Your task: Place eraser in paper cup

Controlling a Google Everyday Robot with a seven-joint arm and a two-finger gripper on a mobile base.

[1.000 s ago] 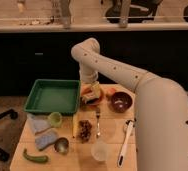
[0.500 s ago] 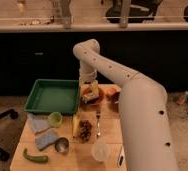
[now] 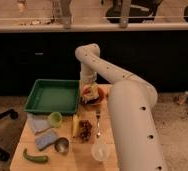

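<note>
My gripper (image 3: 89, 93) hangs from the white arm over the far middle of the wooden table (image 3: 82, 157), just right of the green tray. It is low over a pale yellowish item and beside a reddish-brown bowl (image 3: 101, 96). The white paper cup (image 3: 100, 151) stands upright near the table's front edge, well in front of the gripper and apart from it. I cannot make out the eraser anywhere on the table; it may be hidden at the gripper.
A green tray (image 3: 53, 96) fills the far left. In front of it are a light green cup (image 3: 55, 119), two bluish cloths (image 3: 42, 131), a metal cup (image 3: 62, 145), a green vegetable (image 3: 35, 158), a yellow strip (image 3: 75, 125), dark reddish bits (image 3: 85, 129) and a fork (image 3: 98, 125). My bulky arm (image 3: 132, 115) covers the table's right side.
The arm's thick lower part has swung left and closer, now covering the right of the table and most of the bowl. The gripper has moved lower over about the same spot.
</note>
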